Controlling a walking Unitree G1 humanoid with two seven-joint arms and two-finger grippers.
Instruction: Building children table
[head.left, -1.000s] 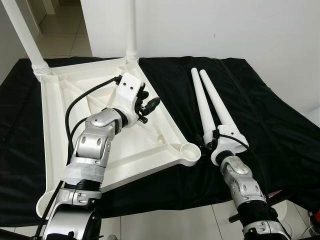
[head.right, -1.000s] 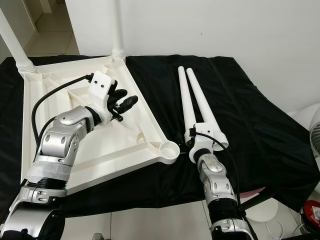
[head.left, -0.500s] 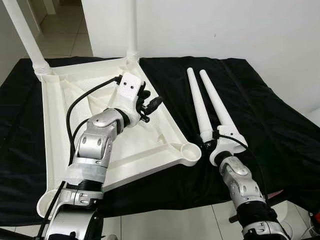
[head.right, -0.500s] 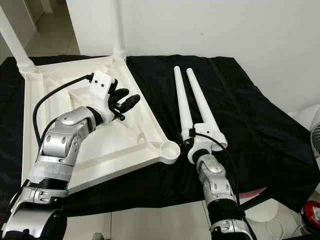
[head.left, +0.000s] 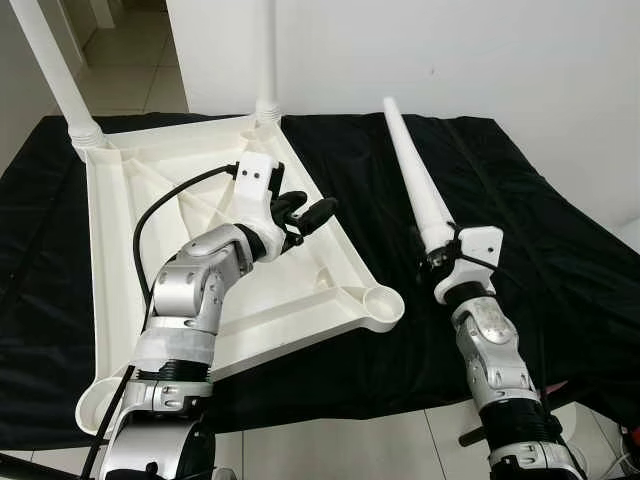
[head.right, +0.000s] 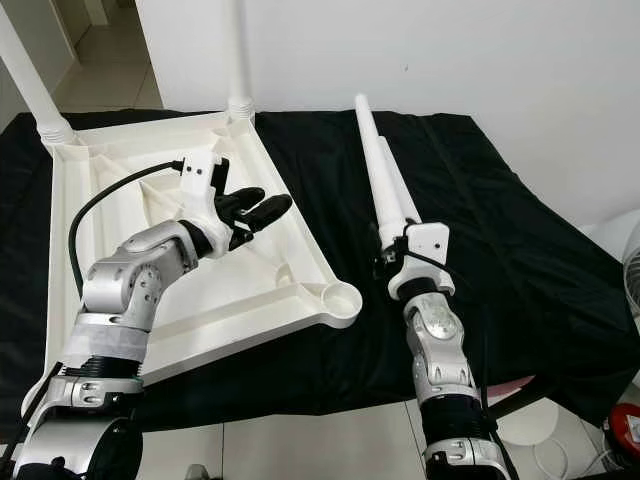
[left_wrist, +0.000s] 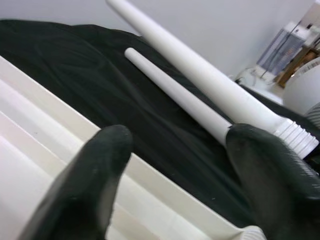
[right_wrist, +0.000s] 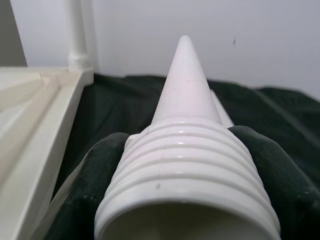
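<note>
A white tabletop (head.left: 130, 250) lies upside down on the black cloth. Two white legs (head.left: 266, 60) stand in its far corners. The socket (head.left: 378, 305) at its near right corner is empty. My left gripper (head.left: 305, 212) hovers open over the tabletop's right rim, with nothing between its fingers (left_wrist: 95, 170). My right gripper (head.left: 447, 262) is shut on the ribbed thick end of a third leg (head.left: 415, 180), held off the cloth with its tip pointing up and away. A fourth leg (head.right: 408, 205) lies on the cloth just behind it.
The black cloth (head.left: 540, 220) covers the whole work table, whose front edge runs close to my body. A white wall stands behind. On the floor at the right are a fan (head.right: 628, 270) and a red object (head.right: 625, 425).
My right gripper has lifted one of the two loose legs off the cloth and tipped it upward. My left gripper has shifted slightly toward the tabletop's right rim.
</note>
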